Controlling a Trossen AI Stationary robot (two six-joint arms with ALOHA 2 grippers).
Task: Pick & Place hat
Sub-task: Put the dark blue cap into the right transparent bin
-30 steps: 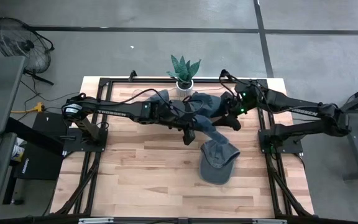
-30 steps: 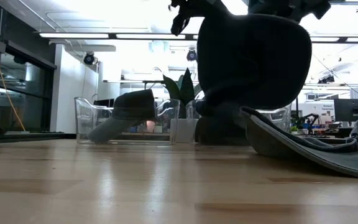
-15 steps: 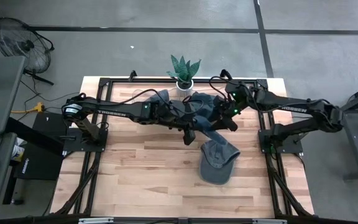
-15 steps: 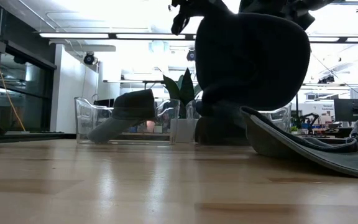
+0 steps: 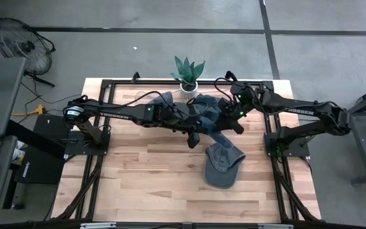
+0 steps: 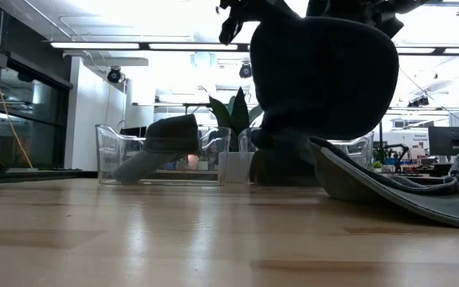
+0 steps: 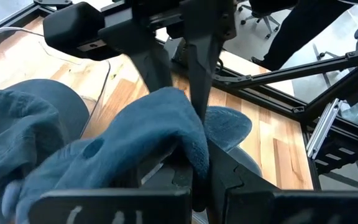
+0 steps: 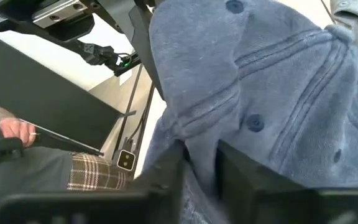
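Observation:
A blue-grey hat (image 5: 210, 114) hangs in the air over the far middle of the table, dark in the low view (image 6: 325, 80). My left gripper (image 5: 194, 130) is shut on its left side. My right gripper (image 5: 233, 121) is closing on its right side. The crown with its eyelets (image 8: 253, 87) fills the right wrist view. A second hat (image 5: 222, 165) lies flat on the table just in front of them, brim toward the near edge. My left gripper pinches a bunched fold of the hat's cloth (image 7: 188, 146) between its two fingers, coming from the table's left. The hat is lifted clear of the table and hangs from the hold. My right gripper has a fold of the crown's cloth (image 8: 201, 158) between its two fingers (image 8: 166, 180), coming from the table's right. The cloth drapes over the fingers, and the hat is clear of the table.
A clear bin (image 5: 151, 100) at the far left middle holds a third hat (image 6: 166, 143). A potted plant (image 5: 188, 73) stands at the far edge. The near half of the wooden table (image 5: 138, 184) is bare wood around the second hat. A person's hand (image 8: 14, 130) shows beyond the table.
My right gripper has gone toward the table's left, up against the held hat. The hat has stayed hanging in my left gripper, its lower part shifting slightly.

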